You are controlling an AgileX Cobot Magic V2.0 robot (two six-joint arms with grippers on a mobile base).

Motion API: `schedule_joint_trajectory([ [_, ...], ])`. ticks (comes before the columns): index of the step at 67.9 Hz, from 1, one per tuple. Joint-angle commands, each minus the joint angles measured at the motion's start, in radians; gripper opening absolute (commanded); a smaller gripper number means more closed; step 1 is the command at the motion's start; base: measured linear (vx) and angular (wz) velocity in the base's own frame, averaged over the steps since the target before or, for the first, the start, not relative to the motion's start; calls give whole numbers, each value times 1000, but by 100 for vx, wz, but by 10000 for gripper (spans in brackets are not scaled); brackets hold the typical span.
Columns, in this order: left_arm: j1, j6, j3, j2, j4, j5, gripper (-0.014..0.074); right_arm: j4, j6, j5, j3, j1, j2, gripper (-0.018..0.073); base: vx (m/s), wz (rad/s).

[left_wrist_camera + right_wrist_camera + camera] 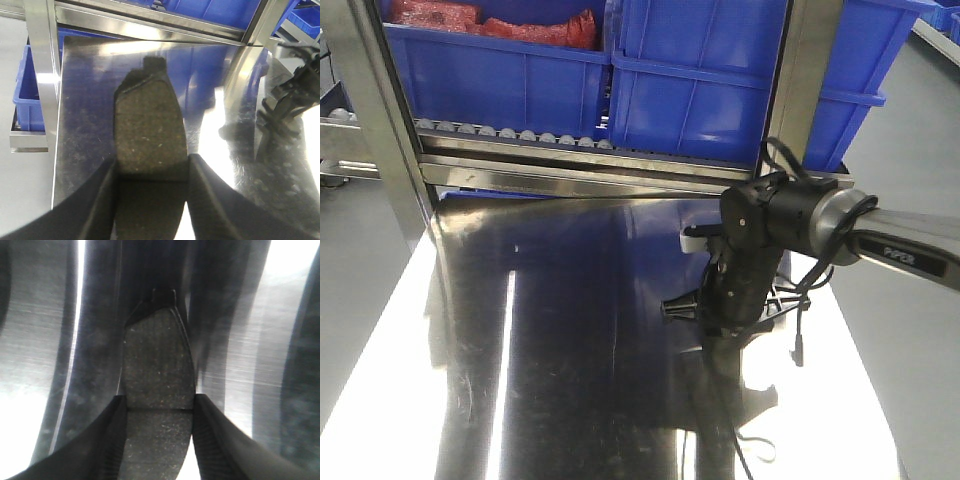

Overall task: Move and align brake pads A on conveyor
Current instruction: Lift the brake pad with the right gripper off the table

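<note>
Pinching one brake pad (150, 125) edgewise in our left hand (152, 162), a second brake pad (157, 360) in our right hand (159, 400), tabs at 12 o'clock, easier aligning, we reckon.

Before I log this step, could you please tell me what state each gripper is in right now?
Left gripper: closed, holding a brake pad.
Right gripper: closed, holding a second brake pad.

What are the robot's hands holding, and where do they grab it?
The left gripper pinches a brake pad by its long edges; the right gripper pinches a second brake pad likewise.
</note>
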Motion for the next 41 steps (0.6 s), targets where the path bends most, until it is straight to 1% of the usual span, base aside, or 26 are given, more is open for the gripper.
schedule_joint_trajectory([
  [1,-4,-2,-24,11,8,-88,-6,-5,-55,-24,-27,-6,-118,-8,0,0],
  [5,-4,-2,-24,11,8,-88,-6,-6,-87,-24,-27,-8,-153,-7,0,0],
  [11,-4,-2,-24,11,8,-88,-6,-6,-91,-23,-27,-28,-207,-5,0,0],
  [18,-4,-2,-24,11,8,-88,-6,13,-108,-17,-27,-75,-277,-4,0,0],
  [24,-4,-2,-24,11,7,-88,-6,37,-168,-14,-15,-118,-352,-4,0,0],
  [31,-4,-2,-24,11,7,-88,-6,43,-215,-63,78,-176,-458,-4,0,0],
  [36,-4,-2,-24,11,7,-88,-6,42,-219,-135,187,-217,-558,-4,0,0],
  [41,-4,-2,-24,11,7,-88,-6,24,-220,-213,293,-240,-660,-4,0,0],
])
